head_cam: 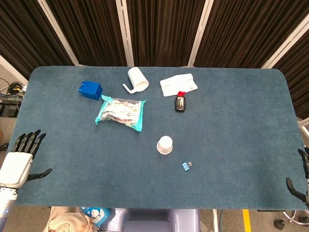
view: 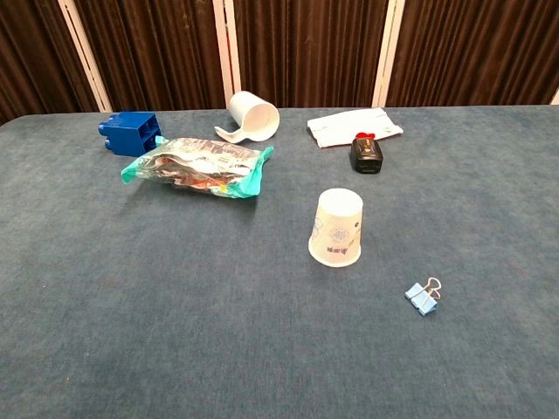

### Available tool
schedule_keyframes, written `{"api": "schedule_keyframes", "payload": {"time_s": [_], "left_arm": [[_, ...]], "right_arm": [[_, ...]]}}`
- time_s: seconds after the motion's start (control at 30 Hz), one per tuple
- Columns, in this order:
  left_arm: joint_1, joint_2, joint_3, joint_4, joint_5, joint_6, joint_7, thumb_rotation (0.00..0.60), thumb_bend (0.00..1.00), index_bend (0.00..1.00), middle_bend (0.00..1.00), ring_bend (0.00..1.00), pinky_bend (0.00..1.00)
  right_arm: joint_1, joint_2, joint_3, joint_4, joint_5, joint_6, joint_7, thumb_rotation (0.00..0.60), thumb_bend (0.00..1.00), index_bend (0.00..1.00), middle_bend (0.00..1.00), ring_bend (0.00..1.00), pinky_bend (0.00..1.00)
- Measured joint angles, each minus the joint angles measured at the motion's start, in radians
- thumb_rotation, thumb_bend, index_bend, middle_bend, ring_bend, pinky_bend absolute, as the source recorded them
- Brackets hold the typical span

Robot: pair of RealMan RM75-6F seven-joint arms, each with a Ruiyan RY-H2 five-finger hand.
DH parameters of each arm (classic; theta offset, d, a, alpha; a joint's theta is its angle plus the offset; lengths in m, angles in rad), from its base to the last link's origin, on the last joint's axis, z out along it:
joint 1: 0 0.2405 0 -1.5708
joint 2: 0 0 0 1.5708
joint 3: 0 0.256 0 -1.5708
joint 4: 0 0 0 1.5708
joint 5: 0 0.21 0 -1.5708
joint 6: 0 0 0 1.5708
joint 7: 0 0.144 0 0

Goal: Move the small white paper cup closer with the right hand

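The small white paper cup (head_cam: 164, 144) (view: 337, 228) stands upside down near the middle of the blue table, faint print on its side. My right hand (head_cam: 300, 180) shows only at the far right edge of the head view, low and well away from the cup; just a few dark fingers are visible. My left hand (head_cam: 20, 157) hovers over the table's front left corner with fingers spread and nothing in it. The chest view shows neither hand.
A blue binder clip (head_cam: 186, 166) (view: 423, 295) lies just front-right of the cup. Farther back are a snack packet (head_cam: 121, 112), a blue block (head_cam: 91, 90), a tipped white mug (head_cam: 136, 79), a white cloth (head_cam: 178, 84) and a black object (head_cam: 180, 103).
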Motion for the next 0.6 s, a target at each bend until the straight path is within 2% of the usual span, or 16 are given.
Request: {"api": "schedule_keyframes", "payload": {"time_s": [0.6], "left_arm": [[0.038,0.012,-0.069,-0.002,0.031,-0.083,-0.013,0.6,0.04,0.0,0.0,0.0,0.04]], "right_arm": [[0.026,0.005,0.002,0.016,-0.055,-0.01,0.015,0.6,0.36,0.0,0.0,0.0,0.14]]}}
